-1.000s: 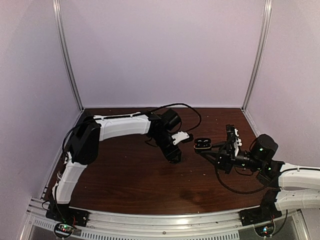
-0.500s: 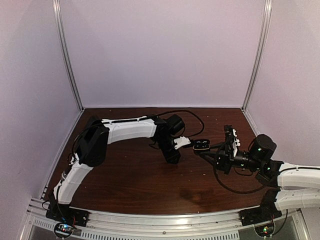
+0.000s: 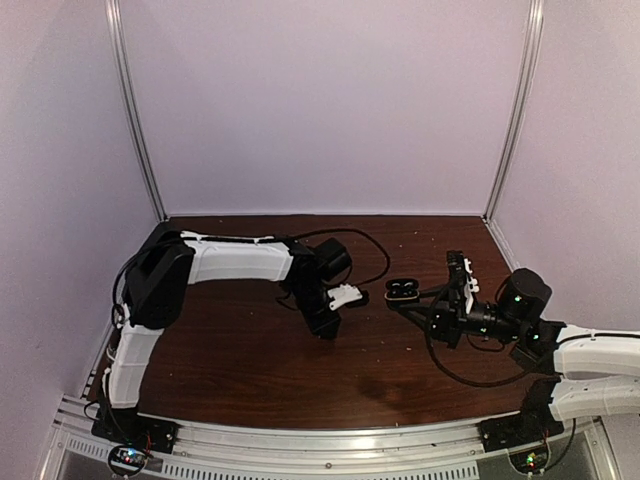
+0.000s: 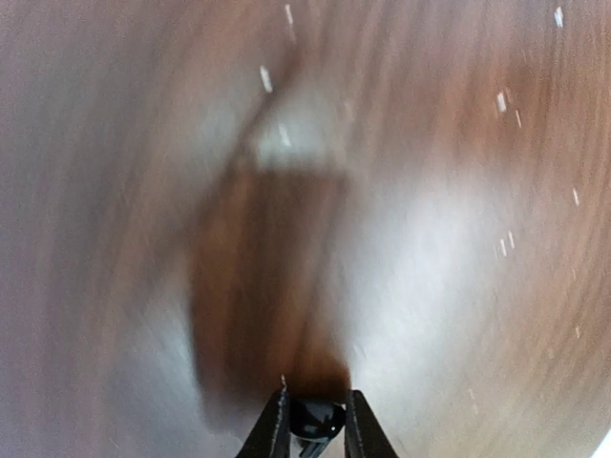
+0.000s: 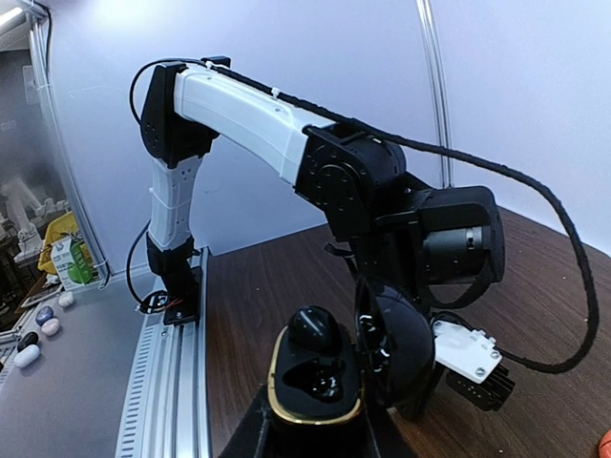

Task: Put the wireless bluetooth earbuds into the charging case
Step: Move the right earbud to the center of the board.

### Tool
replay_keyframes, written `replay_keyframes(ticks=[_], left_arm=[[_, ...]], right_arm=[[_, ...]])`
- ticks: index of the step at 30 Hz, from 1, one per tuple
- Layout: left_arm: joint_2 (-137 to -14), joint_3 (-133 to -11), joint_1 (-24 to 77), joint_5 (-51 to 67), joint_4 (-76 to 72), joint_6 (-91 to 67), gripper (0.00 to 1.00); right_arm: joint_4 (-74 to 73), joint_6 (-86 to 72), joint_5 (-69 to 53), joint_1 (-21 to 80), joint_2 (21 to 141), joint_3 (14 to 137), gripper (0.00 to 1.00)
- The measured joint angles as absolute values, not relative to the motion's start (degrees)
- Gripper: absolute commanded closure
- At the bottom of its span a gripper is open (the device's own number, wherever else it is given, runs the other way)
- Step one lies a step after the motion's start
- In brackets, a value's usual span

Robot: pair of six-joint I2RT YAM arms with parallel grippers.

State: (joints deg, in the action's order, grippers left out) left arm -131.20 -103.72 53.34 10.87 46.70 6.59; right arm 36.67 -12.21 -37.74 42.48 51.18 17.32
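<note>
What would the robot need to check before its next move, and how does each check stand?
1. Right gripper clamped on the charging case: ok.
2. Case lid open: ok.
3. Free pocket in the case: cannot tell; one seated earbud shows.
4. Left gripper closed on the small black earbud: ok, though blurred.
5. That earbud above the case: not ok; it is low over the table, apart from the case.

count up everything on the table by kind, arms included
case: 1
earbuds: 2, one sitting in the case, one in the left tool
arms: 2
total: 5
</note>
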Motion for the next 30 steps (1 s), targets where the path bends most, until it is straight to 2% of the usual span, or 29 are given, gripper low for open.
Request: replay_keyframes(ticks=[7,15,23,30], left_arm=[[-120.99,-87.55,52.82,11.79,46.48,0.25,0.85],[-115.26,-79.33,52.82,9.98,50.48,-4.89,0.84],[-111.74,-74.37,52.88,7.01,55.31,-9.02,0.69],[-112.71,-75.59,53.39,4.84,59.48,-10.28,0.64]], right_arm=[[37.41,-12.4,-38.35,42.5,51.62,17.32,1.0],[38.0,-12.43,-38.76,42.5,53.04,17.32,1.0],[38.13,-12.43,-38.89,42.5,53.71,17.41,1.0],[38.65,-12.45,-39.22,42.5,55.07,17.43,1.0]])
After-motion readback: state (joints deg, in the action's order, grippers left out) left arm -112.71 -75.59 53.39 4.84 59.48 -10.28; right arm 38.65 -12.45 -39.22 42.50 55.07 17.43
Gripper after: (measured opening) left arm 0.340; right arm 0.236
